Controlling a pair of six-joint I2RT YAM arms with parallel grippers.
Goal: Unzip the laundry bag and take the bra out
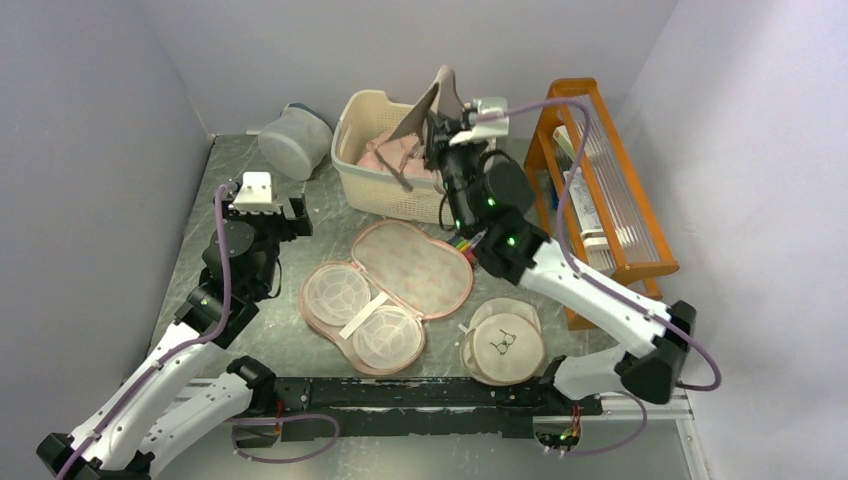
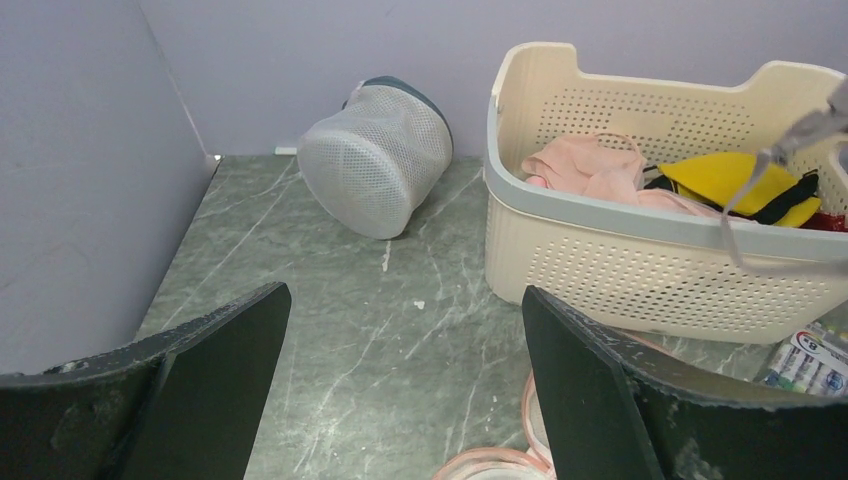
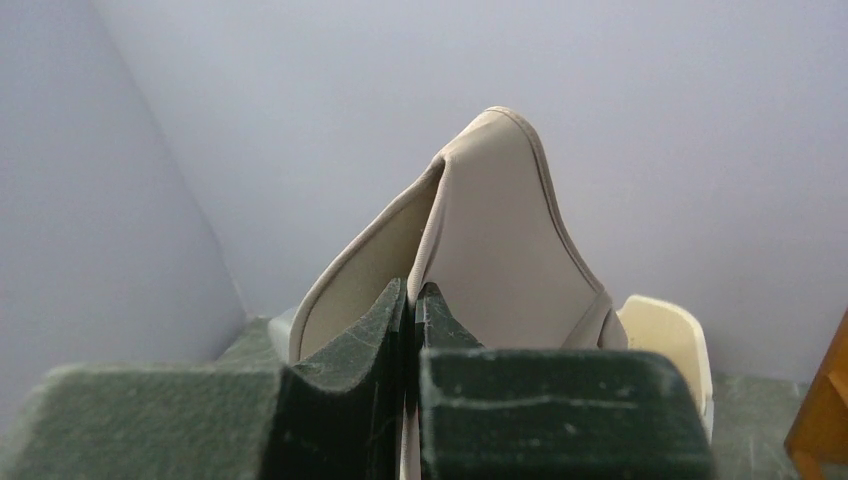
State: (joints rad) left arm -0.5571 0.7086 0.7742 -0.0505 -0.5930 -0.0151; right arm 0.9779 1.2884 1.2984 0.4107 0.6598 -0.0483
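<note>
Fingers (image 3: 375,330) of R gripper (image 3: 413,290) pinched shut on bra (image 3: 490,230). Bra rises from the pinch, long axis approx. vertical, over basket (image 1: 365,190), beyond unzipped laundry bag (image 1: 415,268). L gripper (image 2: 405,295) spread wide, well apart, holding nothing.

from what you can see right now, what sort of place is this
Likely a walled lab test cell staged for laundry chores, not a home: plain walls box in the table, a cream basket holds clothes, a grey mesh wash bag lies beside it, and the right gripper holds the bra.
</note>
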